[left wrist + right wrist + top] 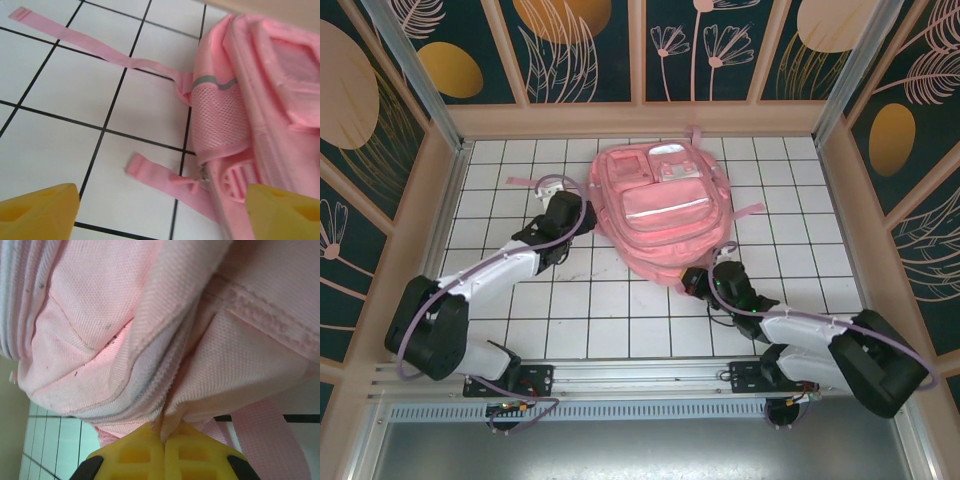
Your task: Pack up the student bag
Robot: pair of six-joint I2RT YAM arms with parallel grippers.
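Pink student bag (660,205) lies front-up on the white tiled counter (490,170), around its middle and toward the far wall, with thin straps (75,42) trailing over the tiles. At its near corner the right fingers (150,456) are clenched on a fold of fabric by a zip seam. The left fingers (37,214) are spread wide, grasping nothing, just beside the bag's left side
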